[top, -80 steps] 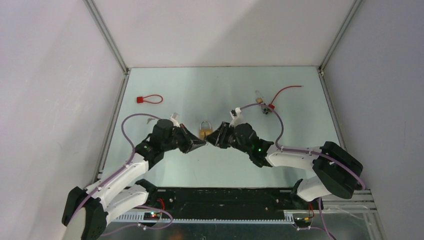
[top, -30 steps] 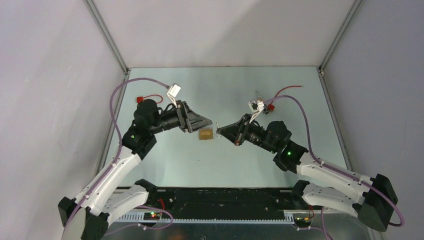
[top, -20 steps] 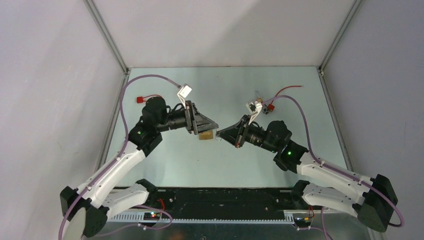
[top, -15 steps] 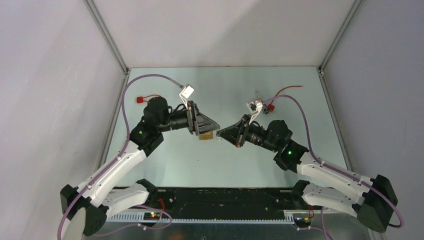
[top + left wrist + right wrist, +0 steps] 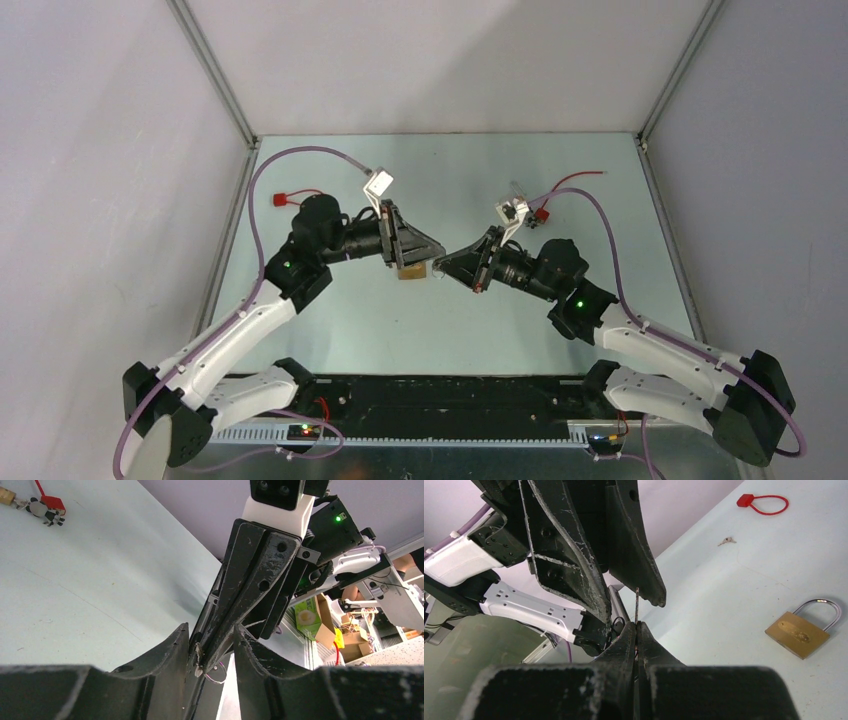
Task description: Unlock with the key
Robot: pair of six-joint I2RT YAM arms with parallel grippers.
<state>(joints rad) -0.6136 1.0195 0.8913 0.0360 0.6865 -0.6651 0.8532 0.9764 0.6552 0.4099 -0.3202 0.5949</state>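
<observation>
My right gripper is shut on the key, whose thin silvery blade sticks out past the closed tips. My left gripper is open, and its two fingers straddle the right gripper's tip. There the key and a thin wire ring show between them. The brass padlock with a silver shackle lies flat on the table just below both grippers, partly covered by the left one. It also shows in the right wrist view, shackle closed.
A red tag lies at the left by the left arm. A second red tag with red wire, a small brass padlock and keys lies at the back right. A loose small key lies on the table. Walls enclose the table.
Both grippers have risen from the padlock on the table. Over the last second the left gripper moved right, closing in around the right gripper's tip; the right arm barely moved.
</observation>
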